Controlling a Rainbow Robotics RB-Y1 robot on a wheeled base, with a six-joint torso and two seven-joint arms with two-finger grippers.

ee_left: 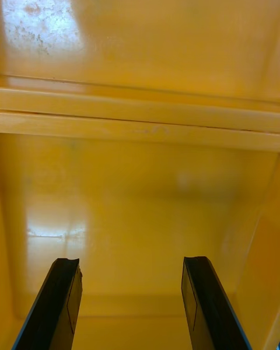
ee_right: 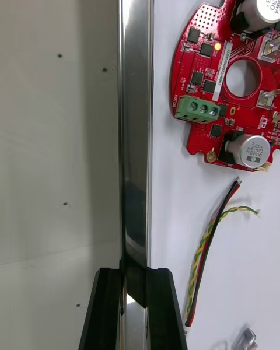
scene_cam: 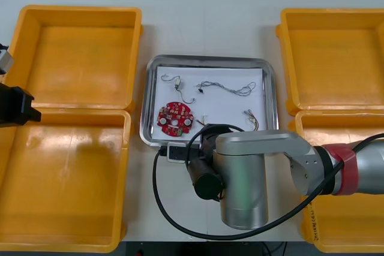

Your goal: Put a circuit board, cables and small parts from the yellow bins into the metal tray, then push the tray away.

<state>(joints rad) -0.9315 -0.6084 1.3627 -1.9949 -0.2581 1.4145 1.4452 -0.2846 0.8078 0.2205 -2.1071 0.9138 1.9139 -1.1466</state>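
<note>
The metal tray lies at the table's middle, white inside. In it are a round red circuit board, a twisted blue and white cable, a red and yellow cable and another thin cable. My right gripper is at the tray's near rim. In the right wrist view the gripper is shut on the shiny rim, one finger on each side. Beyond lie the board and the red and yellow cable. My left gripper hangs open over the left bins.
Two yellow bins stand at the left and two more at the right. The left wrist view has a bare bin floor beyond the open left gripper. A small metal part lies near the cable.
</note>
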